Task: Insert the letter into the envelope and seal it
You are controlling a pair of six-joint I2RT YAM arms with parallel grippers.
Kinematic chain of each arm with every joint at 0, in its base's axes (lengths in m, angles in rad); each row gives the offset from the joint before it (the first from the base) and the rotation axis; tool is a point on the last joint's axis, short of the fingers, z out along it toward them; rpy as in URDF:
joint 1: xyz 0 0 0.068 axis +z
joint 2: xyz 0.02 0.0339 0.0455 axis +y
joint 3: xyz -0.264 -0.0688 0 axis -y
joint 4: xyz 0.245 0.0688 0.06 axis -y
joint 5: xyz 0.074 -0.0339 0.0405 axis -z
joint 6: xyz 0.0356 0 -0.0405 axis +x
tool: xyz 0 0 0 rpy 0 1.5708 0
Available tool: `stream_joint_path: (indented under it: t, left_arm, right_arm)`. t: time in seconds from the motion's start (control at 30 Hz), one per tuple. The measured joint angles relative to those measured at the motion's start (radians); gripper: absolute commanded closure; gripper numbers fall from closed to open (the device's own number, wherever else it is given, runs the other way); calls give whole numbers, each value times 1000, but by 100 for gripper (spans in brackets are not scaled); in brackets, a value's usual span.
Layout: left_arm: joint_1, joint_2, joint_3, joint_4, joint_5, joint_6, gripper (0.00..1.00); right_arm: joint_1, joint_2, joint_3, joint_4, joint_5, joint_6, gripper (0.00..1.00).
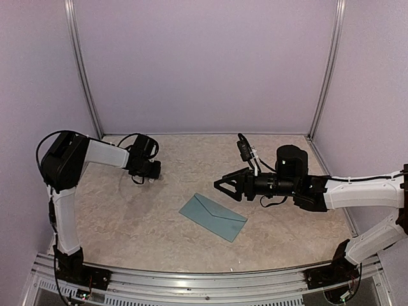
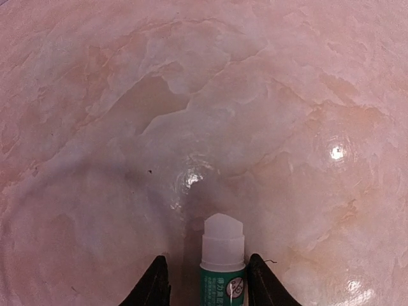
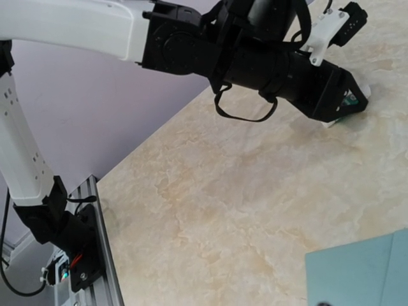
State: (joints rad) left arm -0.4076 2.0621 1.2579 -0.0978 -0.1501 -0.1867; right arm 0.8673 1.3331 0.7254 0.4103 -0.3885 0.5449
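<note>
Left gripper (image 2: 208,284) straddles the glue stick (image 2: 223,255) at the bottom edge of its wrist view, jaws not clamped yet (gap showing on one side), white tip pointing up-frame over the marble table (image 2: 191,95). Right gripper (image 1: 224,186) hangs spread and empty mid-frame, teal envelope (image 1: 212,217) lying flat just below it

Enclosure: three plain, pale lilac walls: back wall (image 1: 204,64), left wall (image 1: 32,76), right wall (image 1: 376,76). An aluminium post stands in each back corner: left post (image 1: 83,70), right post (image 1: 326,70). Surface (image 1: 159,223): glossy, beige marble pattern with pale veins, reaching all three walls. A ribbed aluminium rail (image 1: 210,284) runs along its near edge. Lighting is even and the shadows soft. The left wrist view shows small bright glints (image 2: 336,152) on the surface.
</note>
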Motion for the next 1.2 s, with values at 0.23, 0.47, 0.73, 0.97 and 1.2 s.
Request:
stream_joint_path:
  t: [0.23, 0.47, 0.73, 0.97, 1.2]
  left_arm:
    - [-26, 4, 8, -21, -47, -43, 86]
    - [-38, -56, -75, 0, -36, -106, 91]
    - [-135, -352, -220, 63, 69, -199, 91]
    - [-266, -685, -314, 267, 185, -291, 88]
    - [-380, -867, -391, 456, 294, -366, 87]
  right_arm:
    - [0, 0, 0, 0, 4, 0, 29]
    - [0, -8, -5, 8, 9, 0, 29]
    - [0, -16, -26, 67, -17, 11, 29]
    - [21, 8, -21, 166, -78, 18, 30]
    - [77, 118, 60, 237, -133, 22, 36]
